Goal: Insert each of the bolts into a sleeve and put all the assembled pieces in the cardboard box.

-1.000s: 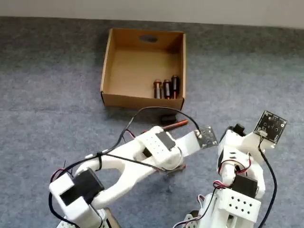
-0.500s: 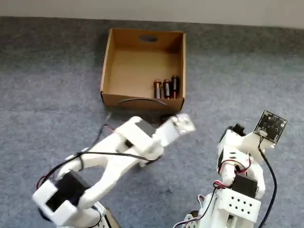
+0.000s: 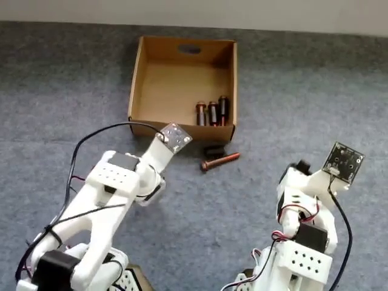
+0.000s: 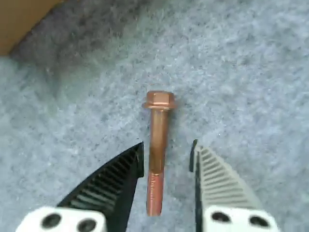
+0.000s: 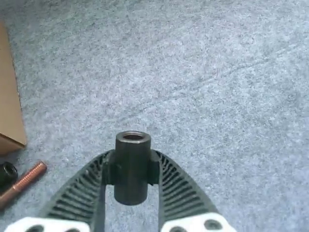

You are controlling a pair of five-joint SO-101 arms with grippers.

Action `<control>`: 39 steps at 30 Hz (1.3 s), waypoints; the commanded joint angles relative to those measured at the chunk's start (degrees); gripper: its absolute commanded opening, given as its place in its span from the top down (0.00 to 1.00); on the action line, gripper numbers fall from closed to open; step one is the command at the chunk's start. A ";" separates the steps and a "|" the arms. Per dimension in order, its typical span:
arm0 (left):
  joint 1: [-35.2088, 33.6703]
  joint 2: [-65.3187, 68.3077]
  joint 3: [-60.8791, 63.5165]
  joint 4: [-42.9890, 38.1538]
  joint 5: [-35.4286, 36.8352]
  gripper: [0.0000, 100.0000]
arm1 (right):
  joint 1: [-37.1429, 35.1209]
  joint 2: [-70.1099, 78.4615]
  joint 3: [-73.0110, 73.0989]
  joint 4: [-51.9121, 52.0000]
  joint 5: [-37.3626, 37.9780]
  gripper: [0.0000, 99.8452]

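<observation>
Jaws of the left claw (image 4: pixel 166 144) are spread wide, one on either side of a copper flange bolt (image 4: pixel 157 140) lying flat on the grey carpet (image 4: pixel 251 72). Nothing is gripped, and contact with the shank cannot be told. The hex head is pointed away from the claw. A corner of the cardboard box (image 4: pixel 17 19) is seen beyond.

In the high view another copper flange bolt (image 3: pixel 220 160) is found on the carpet just in front of the cardboard box (image 3: pixel 136 85). A loose black sleeve (image 3: pixel 213 150) is placed just beside it, between bolt and front wall. Three assembled pieces (image 3: pixel 212 112) are laid side by side inside the box, against the front wall toward its right-hand corner. The left arm's wrist camera board (image 3: pixel 176 138) is held over the carpet near that wall, left of the bolt.

The right claw (image 5: pixel 132 160) is clamped on a second black sleeve (image 5: pixel 131 181), which is held upright with its open bore up, above the carpet and apart from the box. Farther off in the right wrist view, the bolt (image 5: pixel 21 182) and the loose black sleeve (image 5: pixel 6 172) are seen by the box corner (image 5: pixel 9 96).
</observation>
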 commanded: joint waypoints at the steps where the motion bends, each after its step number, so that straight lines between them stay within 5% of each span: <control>1: -0.40 1.98 -0.31 -2.73 0.35 0.79 | 0.22 -0.75 -0.31 -1.10 -0.53 0.99; 10: -0.40 10.59 -2.33 -11.52 0.09 0.80 | 0.22 -0.75 -0.31 -1.10 -0.53 0.99; 24: -0.40 14.46 -7.08 -11.69 0.09 0.81 | 0.22 -0.75 -0.31 -1.10 -0.53 0.99; 30: 0.75 14.37 -7.08 -8.09 0.09 0.98 | 0.22 -0.84 -0.31 -1.01 -0.53 0.99; 39: 1.45 -3.47 -6.02 -1.05 0.44 0.99 | -3.74 -0.92 -0.31 -0.75 -0.35 0.99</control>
